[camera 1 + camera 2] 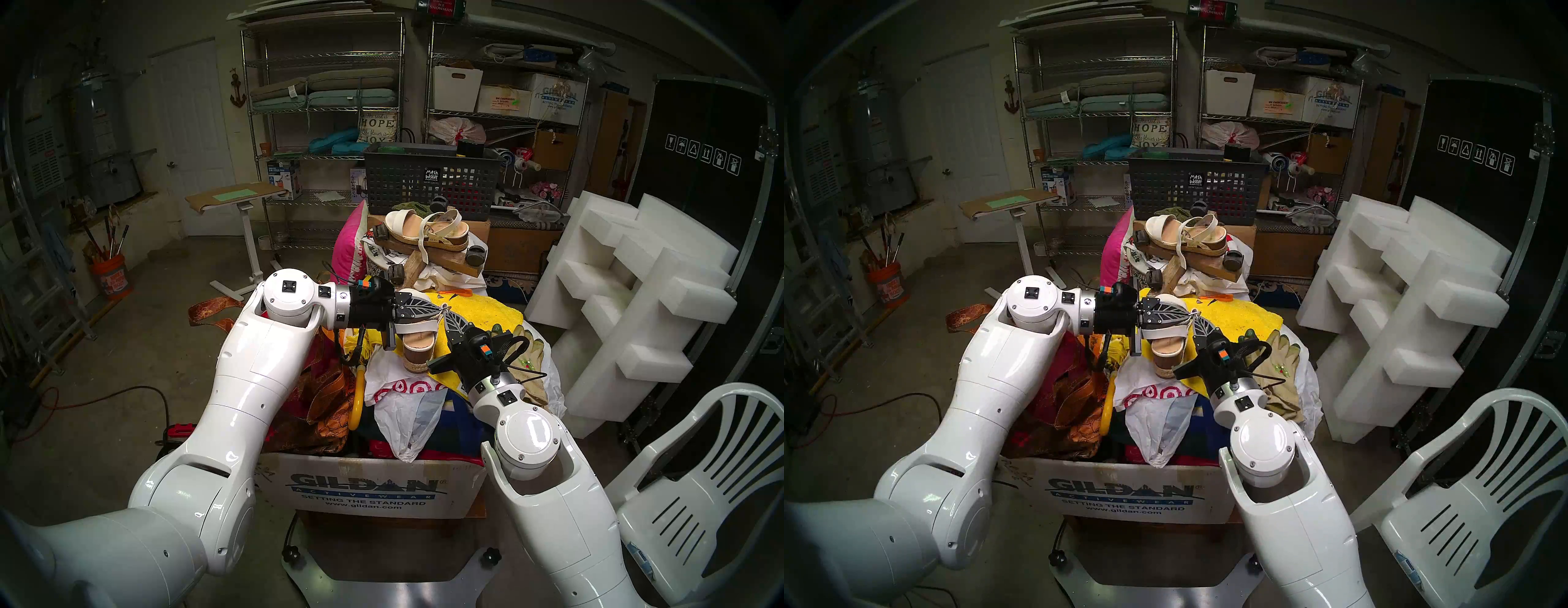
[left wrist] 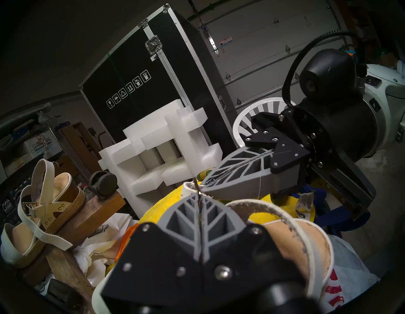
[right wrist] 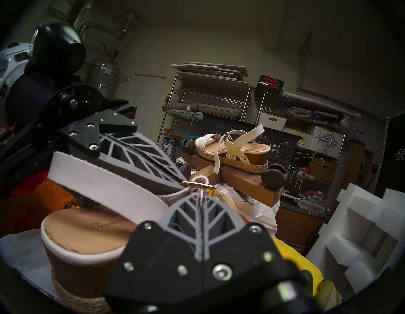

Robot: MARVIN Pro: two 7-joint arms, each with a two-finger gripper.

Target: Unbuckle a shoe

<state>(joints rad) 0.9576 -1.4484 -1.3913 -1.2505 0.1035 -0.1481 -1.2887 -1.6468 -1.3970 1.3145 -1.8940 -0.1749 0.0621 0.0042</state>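
The wedge sandal [image 1: 418, 339] stands heel toward me on the pile, with a tan insole [image 3: 87, 236], a brown heel and a jute-wrapped sole. Its thin white ankle strap rises to a gold buckle [image 3: 197, 186]. My left gripper [image 1: 443, 312] reaches in from the left and is shut on the strap right at the buckle; its own view shows its tips [image 2: 199, 197] pinched together. My right gripper [image 1: 450, 317] comes up from the right, tip to tip with the left, and is shut on the strap end by the buckle [image 3: 200, 195].
A flatter white-strapped platform sandal [image 1: 428, 233] lies on a wooden dolly behind. A grey mesh basket [image 1: 428, 178] stands at the back. A yellow towel [image 1: 488, 310], gloves [image 1: 526, 344] and plastic bags [image 1: 403, 407] fill the Gildan box [image 1: 369, 488]. White foam blocks [image 1: 628, 305] and a chair [image 1: 700, 488] are at the right.
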